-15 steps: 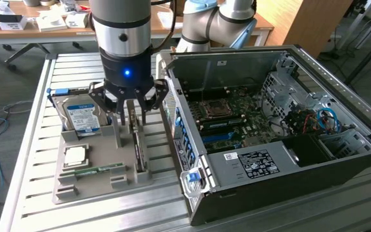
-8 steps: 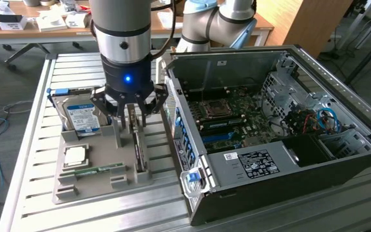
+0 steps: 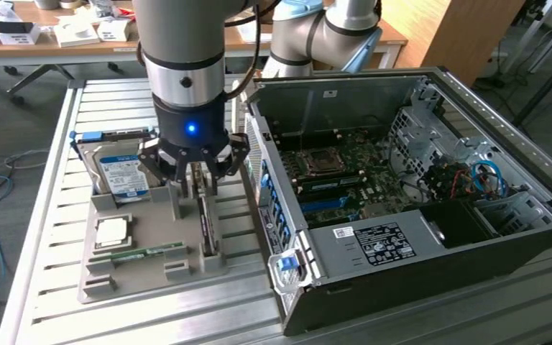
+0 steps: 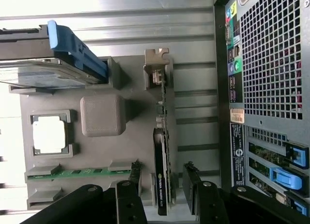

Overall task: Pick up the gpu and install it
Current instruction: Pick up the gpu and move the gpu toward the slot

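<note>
At the exterior view's left, a ribbed silver metal table (image 3: 46, 165) carries a grey moulded plastic holder tray (image 3: 132, 279). In the tray's far left corner a boxy silver hard drive with a blue label (image 3: 123, 176) stands upright. Nearer the camera lie a square pale processor chip (image 3: 111, 231) and a slim green RAM stick (image 3: 149, 252). Just right of these, the gpu (image 3: 206, 230), a thin dark card, stands on edge in its tray slot. The black gripper (image 3: 199, 180) hangs directly over it. In the wrist view the gripper (image 4: 162, 170) is released, its fingers (image 4: 133, 183) straddling the gpu (image 4: 161, 146) with a gap on each side. At the exterior view's right sits an open black-and-silver computer case (image 3: 353, 93), its motherboard exposed.
</note>
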`<state>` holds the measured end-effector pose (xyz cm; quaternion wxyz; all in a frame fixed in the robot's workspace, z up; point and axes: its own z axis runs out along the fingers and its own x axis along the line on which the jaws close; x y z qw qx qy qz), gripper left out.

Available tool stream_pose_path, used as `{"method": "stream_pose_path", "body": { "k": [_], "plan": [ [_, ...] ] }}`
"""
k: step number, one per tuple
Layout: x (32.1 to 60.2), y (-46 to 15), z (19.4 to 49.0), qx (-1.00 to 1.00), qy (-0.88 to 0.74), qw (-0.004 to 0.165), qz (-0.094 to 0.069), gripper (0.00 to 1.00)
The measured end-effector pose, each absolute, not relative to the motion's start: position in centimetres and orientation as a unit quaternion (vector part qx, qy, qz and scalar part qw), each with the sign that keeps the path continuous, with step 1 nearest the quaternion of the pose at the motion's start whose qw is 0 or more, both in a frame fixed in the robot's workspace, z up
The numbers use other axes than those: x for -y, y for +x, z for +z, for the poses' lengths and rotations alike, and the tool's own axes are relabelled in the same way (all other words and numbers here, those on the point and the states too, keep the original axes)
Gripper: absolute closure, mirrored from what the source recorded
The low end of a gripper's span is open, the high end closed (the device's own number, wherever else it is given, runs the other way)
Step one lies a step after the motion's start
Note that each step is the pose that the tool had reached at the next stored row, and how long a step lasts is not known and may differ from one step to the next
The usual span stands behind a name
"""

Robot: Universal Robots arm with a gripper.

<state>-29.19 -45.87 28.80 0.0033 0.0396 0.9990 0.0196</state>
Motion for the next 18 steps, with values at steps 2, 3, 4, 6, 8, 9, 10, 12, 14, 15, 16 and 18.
{"method": "stream_pose_path", "body": {
  "k": [2, 3, 4, 6, 8, 9, 10, 12, 14, 15, 16, 18],
  "plan": [
    [45.9, -29.2, 28.4, -0.999, 0.040, 0.003, 0.020, 0.53],
    [45.9, -29.2, 28.2, -0.999, 0.040, 0.003, 0.020, 0.53],
    [45.9, -29.2, 28.1, -0.999, 0.040, 0.003, 0.020, 0.53],
    [45.9, -29.2, 27.7, -0.999, 0.040, 0.003, 0.020, 0.53],
    [45.9, -29.2, 27.3, -0.999, 0.040, 0.003, 0.020, 0.53],
    [45.9, -29.2, 27.2, -0.999, 0.040, 0.003, 0.020, 0.53],
    [45.9, -29.2, 27.0, -0.999, 0.040, 0.003, 0.020, 0.53],
    [45.9, -29.2, 26.6, -0.999, 0.040, 0.003, 0.020, 0.53],
    [45.9, -29.2, 26.2, -0.999, 0.040, 0.003, 0.020, 0.53],
    [45.9, -29.2, 26.1, -0.999, 0.040, 0.003, 0.020, 0.53],
    [45.9, -29.2, 25.9, -0.999, 0.040, 0.003, 0.020, 0.53],
    [45.9, -29.2, 25.5, -0.999, 0.040, 0.003, 0.020, 0.53]
  ]
}}
